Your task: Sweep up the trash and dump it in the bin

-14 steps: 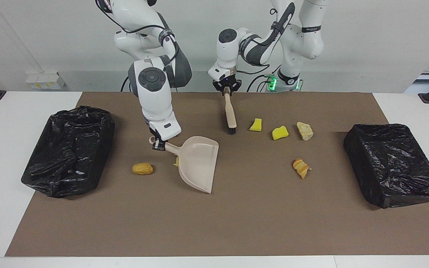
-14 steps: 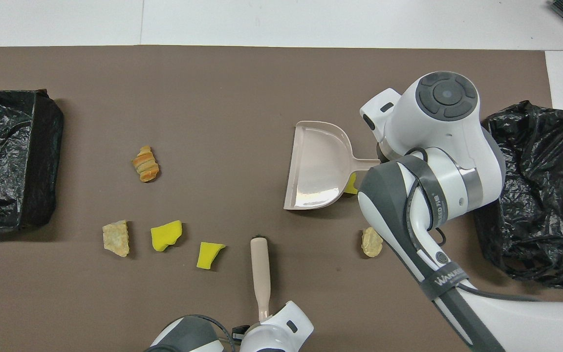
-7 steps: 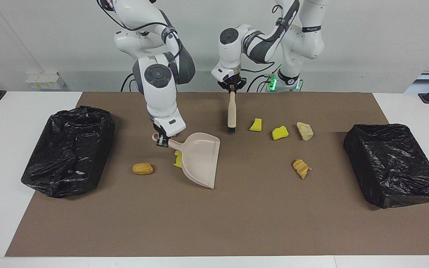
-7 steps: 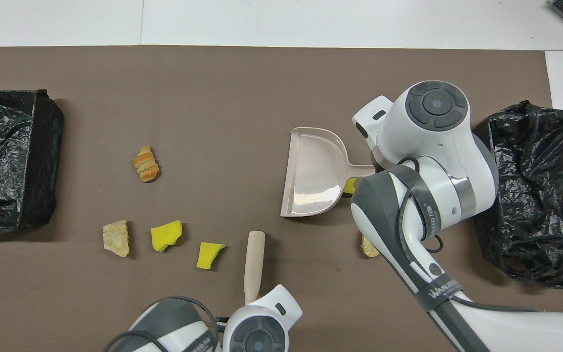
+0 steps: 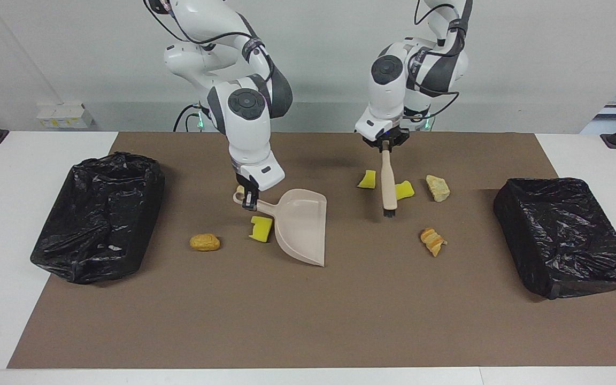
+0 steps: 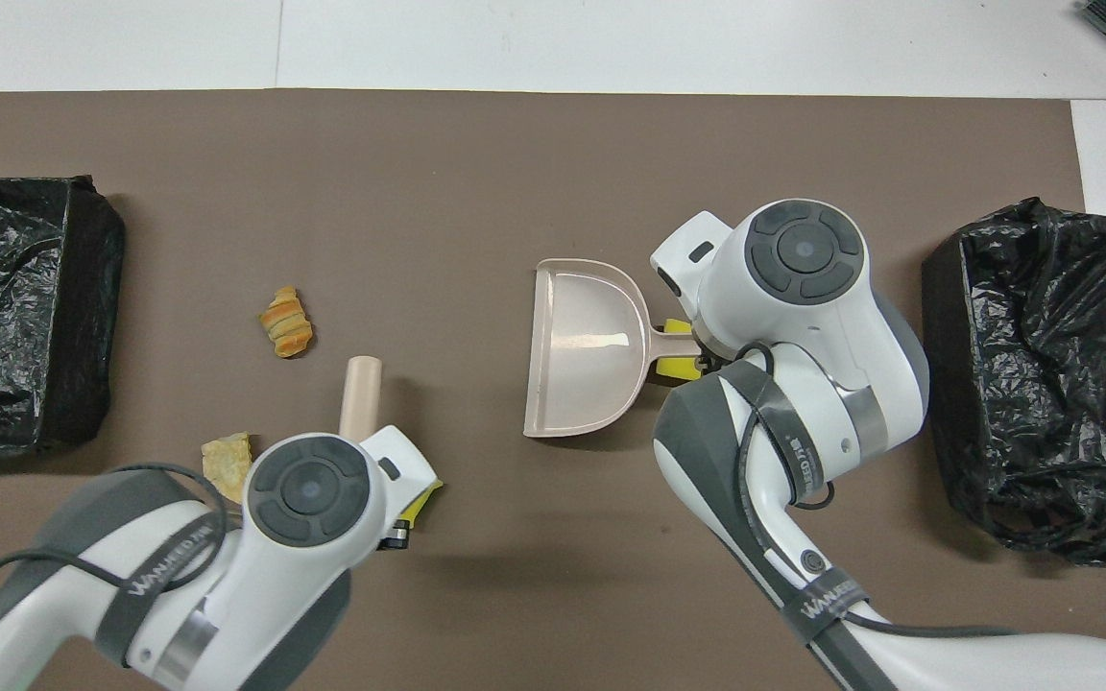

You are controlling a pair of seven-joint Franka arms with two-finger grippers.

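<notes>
Presently: left gripper (image 5: pixel 386 143) clamps brush (image 5: pixel 389 182), bristles down, over trash (image 5: pixel 403 190); right gripper (image 5: pixel 249 202) grips dustpan (image 5: pixel 301 225), mouth toward the left arm's end.

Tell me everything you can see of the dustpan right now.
The dustpan is pale beige, plastic by its look, a scoop with raised side walls, a straight open lip and a short handle ending in a hanging loop. Its scoop holds no trash. The right gripper is shut on the handle and holds it tilted over the brown mat, the lip turned toward the left arm's end of the table. A yellow sponge chunk lies on the mat beside the handle end of the scoop; whether they touch I cannot tell.
</notes>
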